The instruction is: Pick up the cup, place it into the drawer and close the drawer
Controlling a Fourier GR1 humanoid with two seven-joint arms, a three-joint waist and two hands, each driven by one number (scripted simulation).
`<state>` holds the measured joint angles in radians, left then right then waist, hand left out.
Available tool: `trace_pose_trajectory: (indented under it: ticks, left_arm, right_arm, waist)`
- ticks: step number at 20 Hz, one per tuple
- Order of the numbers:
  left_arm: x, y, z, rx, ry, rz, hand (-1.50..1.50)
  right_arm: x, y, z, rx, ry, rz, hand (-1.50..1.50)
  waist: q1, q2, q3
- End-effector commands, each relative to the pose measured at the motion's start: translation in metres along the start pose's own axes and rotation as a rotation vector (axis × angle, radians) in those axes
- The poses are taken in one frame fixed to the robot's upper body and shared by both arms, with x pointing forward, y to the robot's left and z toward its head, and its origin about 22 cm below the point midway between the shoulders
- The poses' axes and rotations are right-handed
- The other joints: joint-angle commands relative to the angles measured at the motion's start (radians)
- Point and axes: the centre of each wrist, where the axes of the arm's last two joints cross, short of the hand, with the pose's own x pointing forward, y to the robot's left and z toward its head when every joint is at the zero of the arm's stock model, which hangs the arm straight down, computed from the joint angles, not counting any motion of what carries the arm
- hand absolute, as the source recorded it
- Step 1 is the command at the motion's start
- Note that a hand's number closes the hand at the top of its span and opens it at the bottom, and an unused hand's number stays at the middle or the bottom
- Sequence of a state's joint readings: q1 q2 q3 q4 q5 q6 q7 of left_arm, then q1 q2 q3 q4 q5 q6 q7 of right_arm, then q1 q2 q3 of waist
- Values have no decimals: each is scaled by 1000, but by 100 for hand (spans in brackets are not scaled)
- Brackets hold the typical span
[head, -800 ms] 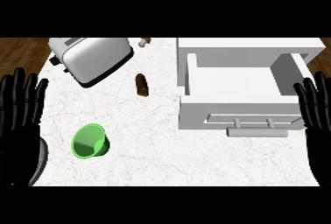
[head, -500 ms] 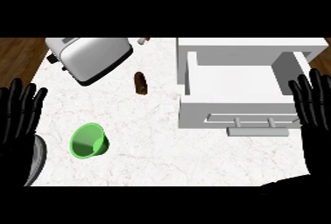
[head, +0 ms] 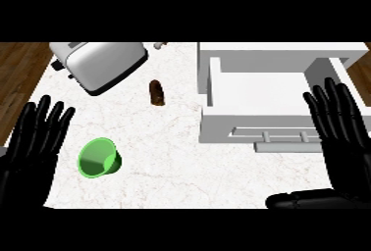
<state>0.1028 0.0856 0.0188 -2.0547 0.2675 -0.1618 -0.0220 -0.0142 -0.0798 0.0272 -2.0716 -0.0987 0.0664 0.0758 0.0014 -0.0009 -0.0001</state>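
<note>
While neither hand has hold of anything, the worktop (head: 174, 166) lists as follows. The left hand (head: 35, 142): fingers (head: 43, 112) straight and spread, holding nothing, at the worktop's left edge. One cup (head: 98, 158): green, on the worktop, mouth showing, just right of the left fingers and nearer the robot than their tips; not yet grasped. One toaster (head: 101, 63): silver, well beyond the left fingertips. One bottle (head: 156, 92): small, brown, between toaster and drawer, apart from both hands. One drawer (head: 253, 125): white, pulled open, its handle (head: 279, 135) just left of the right fingers. The right hand (head: 340, 132): fingers (head: 330, 105) straight, holding nothing, over the drawer's right side. Step in hand, as judged: taking the cup. Advice: bring the left fingers across and round the cup's wall, thumb opposite, before lifting; keep the right hand off the drawer's opening.
</note>
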Motion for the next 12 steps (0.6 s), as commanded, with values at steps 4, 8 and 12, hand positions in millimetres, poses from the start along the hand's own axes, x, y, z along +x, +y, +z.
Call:
trace_pose_trajectory:
  ticks: [4, 8, 12]
  left_arm:
    - [1, -12, 0, -5, 16, 32, -150]
    - [9, -10, -12, 18, 24, 12, -150]
    - [-18, -8, -15, 29, 42, -5, -150]
  right_arm:
    - [-8, 5, -18, -5, 11, -3, -150]
    - [12, -9, -10, 14, -3, -1, -150]
    - [0, -3, -12, -1, -8, -7, -150]
  waist:
    - [1, 0, 0]
    - [-1, 0, 0]
    - [-1, 1, 0]
